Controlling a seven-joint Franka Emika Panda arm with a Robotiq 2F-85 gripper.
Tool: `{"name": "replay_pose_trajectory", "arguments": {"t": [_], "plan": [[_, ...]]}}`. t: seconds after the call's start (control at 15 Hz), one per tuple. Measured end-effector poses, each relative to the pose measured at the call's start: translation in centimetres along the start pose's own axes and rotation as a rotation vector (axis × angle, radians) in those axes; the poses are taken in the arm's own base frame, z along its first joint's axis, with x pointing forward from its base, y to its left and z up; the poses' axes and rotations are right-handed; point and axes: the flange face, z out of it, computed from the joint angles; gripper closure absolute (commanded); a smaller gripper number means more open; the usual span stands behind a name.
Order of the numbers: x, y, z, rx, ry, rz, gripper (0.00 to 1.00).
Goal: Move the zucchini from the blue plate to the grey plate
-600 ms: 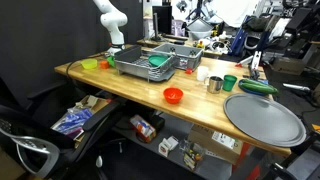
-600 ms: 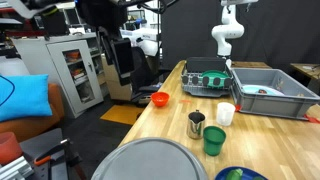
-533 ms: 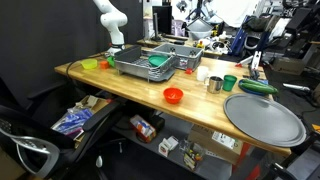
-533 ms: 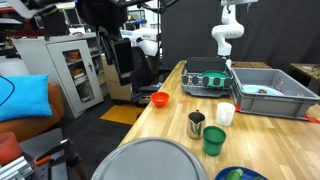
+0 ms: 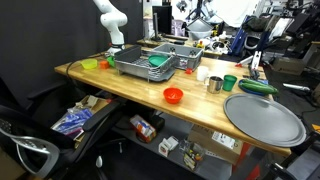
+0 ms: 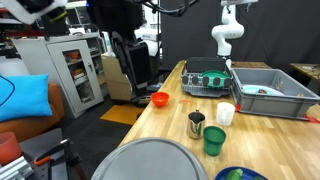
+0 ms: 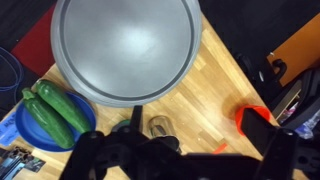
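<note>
In the wrist view two dark green zucchini (image 7: 60, 108) lie side by side on the small blue plate (image 7: 78, 128) at the left. The large grey plate (image 7: 125, 45) fills the top, right next to the blue plate. My gripper (image 7: 180, 160) is a dark blur along the bottom edge, high above the table and far from both plates; its fingers stand wide apart with nothing between them. In both exterior views the white arm (image 5: 110, 25) (image 6: 228, 35) stands at the far end of the table. The grey plate (image 5: 263, 118) (image 6: 150, 160) and the blue plate (image 5: 258, 88) (image 6: 240, 174) are at the near end.
A red bowl (image 5: 172, 95) (image 7: 247, 112), a metal cup (image 5: 214, 84) (image 7: 160, 127), a green cup (image 5: 230, 82) (image 6: 214, 141) and a white cup (image 6: 226, 113) stand mid-table. A grey dish rack (image 5: 148, 65) and a grey bin (image 6: 265, 95) are near the arm.
The white arm and the table's things have not moved. My dark arm at the upper right of exterior view 1 has moved.
</note>
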Motion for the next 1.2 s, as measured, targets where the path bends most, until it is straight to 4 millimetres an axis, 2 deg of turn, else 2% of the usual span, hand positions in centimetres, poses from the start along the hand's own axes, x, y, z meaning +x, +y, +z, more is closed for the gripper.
{"name": "replay_pose_trajectory", "arguments": {"t": [0.2,0.4,0.53,1.0,1.2], "plan": [[0.8,2.4,1.2,-0.062,-0.015,-0.004,0.0],[1.5,3.4,3.0,-0.115,-0.072,-0.054,0.0],[1.8,3.6,3.6,-0.125,-0.087,-0.072,0.0],[2.1,3.5,3.5,-0.129,-0.082,-0.078,0.0],[3.3,3.4,4.8,-0.197,-0.062,-0.112,0.0]]}}
